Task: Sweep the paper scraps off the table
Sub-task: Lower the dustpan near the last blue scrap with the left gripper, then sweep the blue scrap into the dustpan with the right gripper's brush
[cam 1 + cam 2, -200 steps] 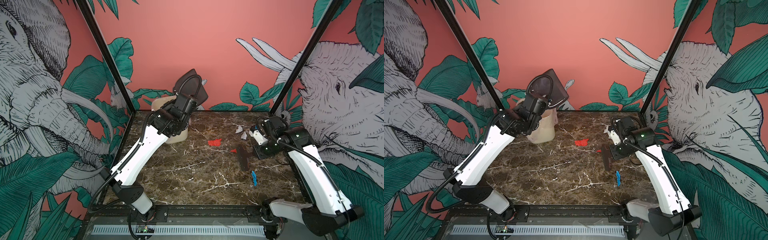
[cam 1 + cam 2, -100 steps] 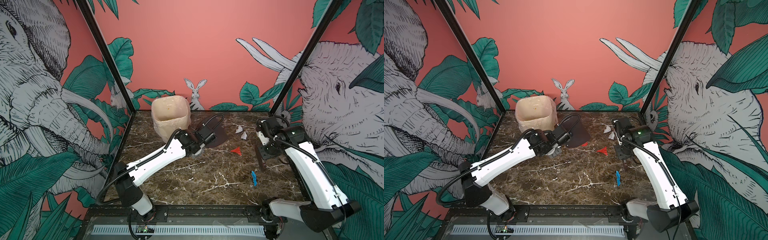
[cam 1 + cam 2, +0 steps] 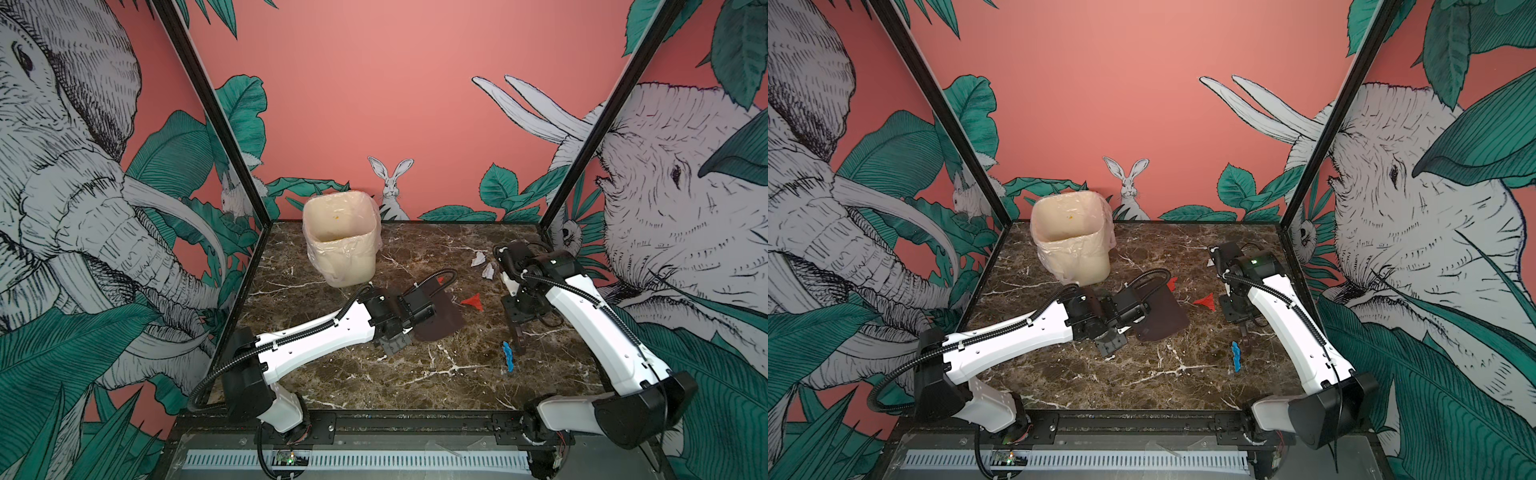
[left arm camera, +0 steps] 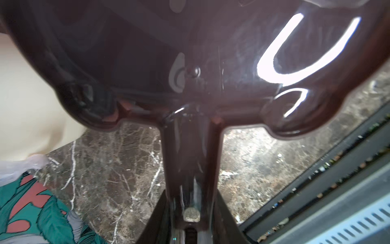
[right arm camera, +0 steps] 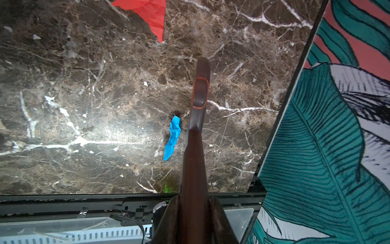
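The counter (image 3: 374, 374) carries everything. The left arm (image 3: 316, 345), raised over the bin a second ago, now lies low across the counter's middle. The right arm (image 3: 582, 316) has drawn a little left and nearer. The bin (image 3: 353, 270) stands at the far left, unmoved, with a clear liner (image 3: 332, 253) folded over its rim. An orange speck sits on its inner wall and its floor is out of sight, so its contents cannot be told. The dustpan (image 3: 440, 320), tipped above the bin a second ago, now rests on the counter's middle, near and right of the bin. The left jaws are closed to a narrow gap on its handle, and the left wrist view shows glare on its dark face. At the right of the counter the brush (image 3: 517, 336) hangs from the right jaws, which are clamped tight on its handle. The scraps lie where they did. A red scrap (image 3: 472, 301) is between dustpan and brush, and a smaller red bit (image 3: 440, 281) at the dustpan's far edge is now partly hidden. A blue scrap (image 3: 508, 358) lies just left of the brush, and two white scraps (image 3: 478, 258) lie far right beside the right arm.
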You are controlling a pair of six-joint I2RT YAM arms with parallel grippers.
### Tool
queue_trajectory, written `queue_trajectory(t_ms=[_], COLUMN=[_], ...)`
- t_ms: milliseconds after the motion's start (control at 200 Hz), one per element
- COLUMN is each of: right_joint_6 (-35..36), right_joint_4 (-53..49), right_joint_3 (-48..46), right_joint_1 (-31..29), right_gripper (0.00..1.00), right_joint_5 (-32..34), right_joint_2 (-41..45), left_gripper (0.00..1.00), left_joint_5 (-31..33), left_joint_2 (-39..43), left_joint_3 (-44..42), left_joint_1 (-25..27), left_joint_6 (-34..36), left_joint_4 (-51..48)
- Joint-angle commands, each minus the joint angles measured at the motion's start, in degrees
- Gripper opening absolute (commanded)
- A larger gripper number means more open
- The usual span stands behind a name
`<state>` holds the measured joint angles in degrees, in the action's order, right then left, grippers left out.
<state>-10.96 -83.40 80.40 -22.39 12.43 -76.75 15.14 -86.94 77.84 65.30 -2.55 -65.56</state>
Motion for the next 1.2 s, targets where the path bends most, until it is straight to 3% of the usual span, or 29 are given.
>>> queue_trajectory(t_ms=[0,380,465,595,805,980,1195], right_joint_6=[-2.5,-6.6,-6.8,-7.5,-14.8,-18.2,-16.6], right_joint_4=[-0.5,2.3,1.4,-4.0,-10.1,-10.5,-7.5], right_joint_3=[-0.5,1.7,2.5,3.9,3.2,-0.5,-3.5], right_joint_1=[-1.5,-6.7,-7.1,-7.1,-9.2,-12.2,-13.7], right_gripper=[0.00,0.00,0.00,0.00,0.00,0.00,0.00], right_joint_5=[-2.9,-11.1,-9.1,-0.8,6.7,6.7,3.2], right_joint_2=[1.1,2.1,1.8,1.0,4.2,6.0,6.1], left_gripper=[0.00,0.00,0.00,0.00,0.00,0.00,0.00], left_joint_5=[-2.4,-7.0,-7.7,-8.7,-11.2,-12.3,-12.0], left_joint_2=[0.6,2.0,1.6,1.0,0.5,0.3,0.0], left_joint_3=[-1.4,-7.6,-8.8,-9.8,-10.9,-11.7,-13.7], left_joint_1=[1.3,4.6,5.4,6.7,7.6,7.9,7.9], left_joint_6=[-2.0,-4.5,-5.1,-4.8,-1.8,1.2,2.3], left_joint_4=[-1.2,-2.1,-1.7,0.3,3.5,2.6,5.2])
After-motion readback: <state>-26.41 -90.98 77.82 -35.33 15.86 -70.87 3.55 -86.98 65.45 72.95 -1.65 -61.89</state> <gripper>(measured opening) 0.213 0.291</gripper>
